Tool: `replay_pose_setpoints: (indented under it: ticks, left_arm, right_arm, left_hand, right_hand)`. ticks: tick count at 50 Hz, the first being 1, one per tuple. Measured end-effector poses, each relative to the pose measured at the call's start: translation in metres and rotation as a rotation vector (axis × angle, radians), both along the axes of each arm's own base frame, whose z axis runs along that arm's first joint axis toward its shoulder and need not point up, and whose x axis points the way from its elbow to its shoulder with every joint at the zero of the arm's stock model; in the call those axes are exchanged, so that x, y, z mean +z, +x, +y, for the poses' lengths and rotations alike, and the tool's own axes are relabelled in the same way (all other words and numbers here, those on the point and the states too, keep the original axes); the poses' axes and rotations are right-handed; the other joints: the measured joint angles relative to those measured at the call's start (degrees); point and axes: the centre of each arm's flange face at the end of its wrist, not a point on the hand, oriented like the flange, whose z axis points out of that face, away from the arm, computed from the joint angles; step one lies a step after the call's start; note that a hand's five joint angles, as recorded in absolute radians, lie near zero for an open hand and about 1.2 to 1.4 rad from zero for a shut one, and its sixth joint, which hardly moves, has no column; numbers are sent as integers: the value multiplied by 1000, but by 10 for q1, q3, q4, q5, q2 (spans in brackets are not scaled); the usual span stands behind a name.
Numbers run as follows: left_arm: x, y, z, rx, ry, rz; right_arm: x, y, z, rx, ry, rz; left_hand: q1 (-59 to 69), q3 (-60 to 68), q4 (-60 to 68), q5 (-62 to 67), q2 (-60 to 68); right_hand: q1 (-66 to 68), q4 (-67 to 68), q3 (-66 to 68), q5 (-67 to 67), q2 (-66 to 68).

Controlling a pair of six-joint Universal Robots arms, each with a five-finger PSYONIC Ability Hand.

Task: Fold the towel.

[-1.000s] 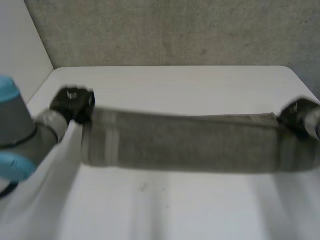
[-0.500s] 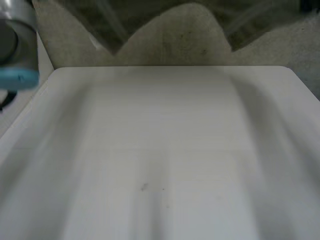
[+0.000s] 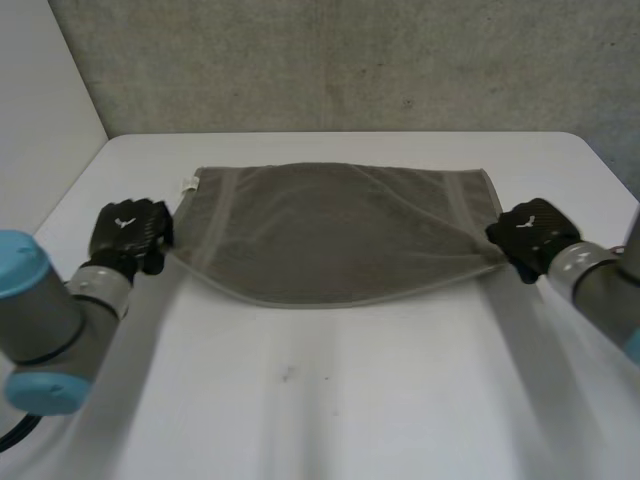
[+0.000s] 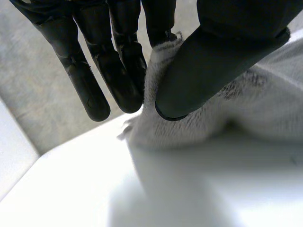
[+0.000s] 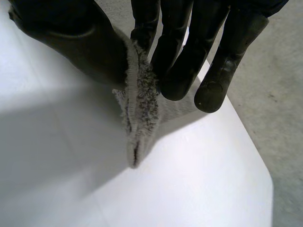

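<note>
While the towel (image 3: 330,230) lies spread on the far half of the surface (image 3: 350,400), left hand (image 3: 128,232) and right hand (image 3: 532,235) each pinch a near corner; first fold likely pending, needing both corners carried evenly forward.

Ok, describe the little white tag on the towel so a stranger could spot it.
On the white table a grey-brown towel is spread between the left hand and the right hand. Go to its far corner on the left hand's side. The tag sticks out from the edge there, the only small white bit on the grey cloth.
</note>
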Motion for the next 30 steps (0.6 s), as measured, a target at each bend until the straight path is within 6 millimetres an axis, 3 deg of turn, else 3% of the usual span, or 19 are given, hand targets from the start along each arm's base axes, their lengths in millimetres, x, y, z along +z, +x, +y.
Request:
replay_pose_setpoints:
  ticks: [2,8,11,14,18,30]
  left_arm:
    - [12,16,17,32,47,-55]
    - [42,34,55,51,51,-134]
    - [56,35,69,27,11,-146]
    - [62,33,69,-14,-28,-144]
    - [57,24,46,-69,-70,-138]
    - [15,-29,-53,-72,-129,-136]
  right_arm:
    - [24,-17,15,-25,12,44]
    - [54,-48,44,-62,99,145]
    - [64,-60,48,-73,120,191]
    - [68,-68,40,-83,108,216]
    - [58,-66,11,-80,78,222]
    - [11,-18,-61,-88,30,216]
  left_hand:
    - [0,0,0,0,0]
    - [0,0,0,0,0]
    - [3,0,0,0,0]
    - [3,0,0,0,0]
    - [3,0,0,0,0]
    - [4,0,0,0,0]
  right_hand:
    - [0,0,0,0,0]
    - [0,0,1,0,0]
    - [0,0,1,0,0]
    - [0,0,1,0,0]
    - [0,0,1,2,0]
    - [0,0,1,4,0]
